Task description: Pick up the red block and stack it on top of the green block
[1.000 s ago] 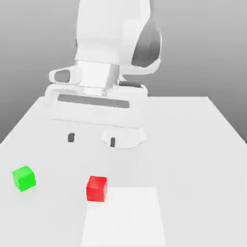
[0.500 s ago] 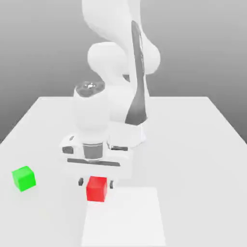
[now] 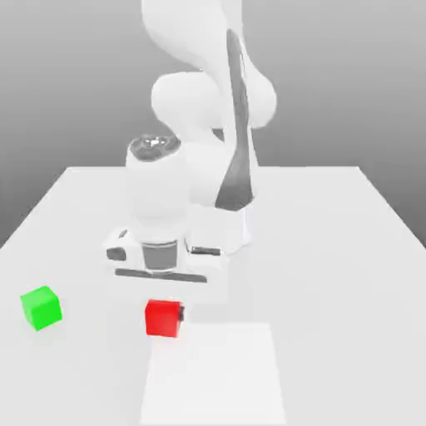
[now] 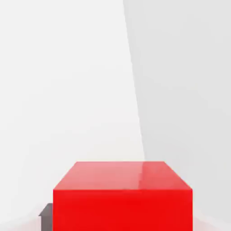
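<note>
Between the gripper's fingers sits the red block, with the jaws drawn in against its two side faces so that they pinch it; a dark fingertip peeps out at the block's edge on the exterior view's right, and the hand view shows the cube close beneath the hand with another dark finger tight against its flank. From the red block, the green block lies well apart toward the exterior view's left, at almost the same depth on the white table, standing alone with bare surface all around it. A paler rectangular patch of the table begins just beside the red block, on the side nearer the exterior camera. By my reading the grasp is made and the lift comes next: the cube must rise clear of the table, then travel sideways to the exterior view's left until it hangs squarely over the green block. As a cube it has no long axis, so its faces need only line up with the green one's.
</note>
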You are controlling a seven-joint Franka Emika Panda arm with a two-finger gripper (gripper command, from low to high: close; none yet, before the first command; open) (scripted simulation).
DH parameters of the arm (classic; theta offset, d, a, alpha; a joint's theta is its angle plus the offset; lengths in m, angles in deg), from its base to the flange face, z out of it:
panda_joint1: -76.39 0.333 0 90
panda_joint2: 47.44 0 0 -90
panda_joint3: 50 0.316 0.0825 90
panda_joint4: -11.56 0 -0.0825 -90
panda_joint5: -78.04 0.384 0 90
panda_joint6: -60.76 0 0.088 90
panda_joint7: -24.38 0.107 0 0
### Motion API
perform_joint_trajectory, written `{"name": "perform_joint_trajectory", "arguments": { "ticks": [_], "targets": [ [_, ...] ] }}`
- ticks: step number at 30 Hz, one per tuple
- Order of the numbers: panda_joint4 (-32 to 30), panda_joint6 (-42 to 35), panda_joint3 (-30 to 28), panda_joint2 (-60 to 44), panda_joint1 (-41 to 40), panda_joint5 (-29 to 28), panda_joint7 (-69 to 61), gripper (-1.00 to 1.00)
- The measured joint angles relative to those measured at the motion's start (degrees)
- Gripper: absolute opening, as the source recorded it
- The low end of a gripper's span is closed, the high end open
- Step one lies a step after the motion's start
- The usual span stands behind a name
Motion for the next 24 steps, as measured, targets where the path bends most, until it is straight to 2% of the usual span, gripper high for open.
{"name": "perform_joint_trajectory", "arguments": {
  "ticks": [5,20,24],
  "targets": [
    [-0.43,-5.02,-1.48,5.21,-0.73,-0.63,-2.13,-1.0],
    [10.7,-14.36,-16.96,3.42,-19.03,-1.5,-41.65,-1.0],
    [11.7,-8.81,-15.24,-3.55,-20.53,3.58,-47.76,-1.0]
  ]
}}
